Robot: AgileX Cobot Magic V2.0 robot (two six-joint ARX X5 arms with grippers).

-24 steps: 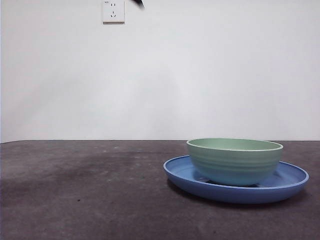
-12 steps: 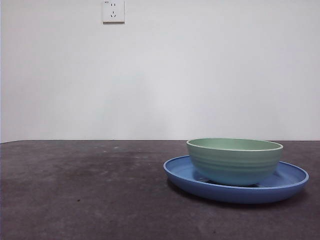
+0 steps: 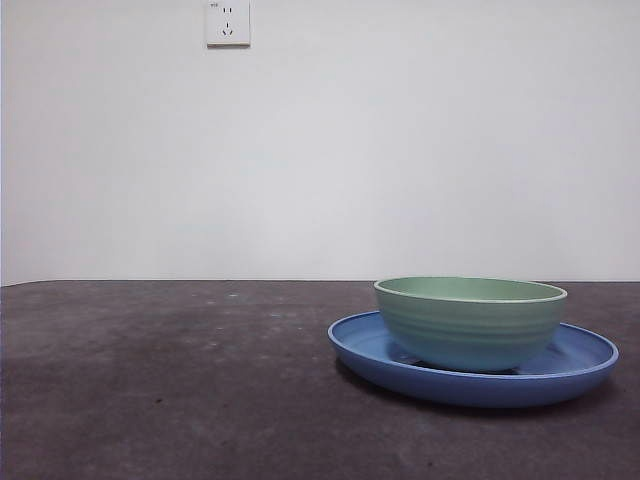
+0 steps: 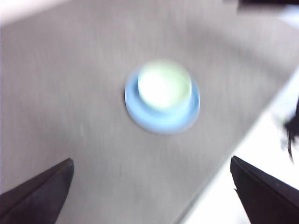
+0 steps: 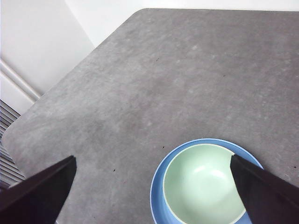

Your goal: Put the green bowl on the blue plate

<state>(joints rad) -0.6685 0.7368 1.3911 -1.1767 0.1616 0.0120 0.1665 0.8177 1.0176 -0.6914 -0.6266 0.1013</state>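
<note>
The green bowl [image 3: 470, 322] is sitting upright inside the blue plate [image 3: 580, 370], which is lying flat on the grey bench [image 3: 180, 380] toward its right side in the front view. A white wall socket [image 3: 227, 22] is showing high on the wall behind. The left end effector [image 4: 149, 196] is hanging high above the bowl and plate, its jaws spread wide apart and empty. The right end effector [image 5: 154, 196] is hovering well above the bowl [image 5: 201, 184], jaws likewise spread apart, gripping nothing
</note>
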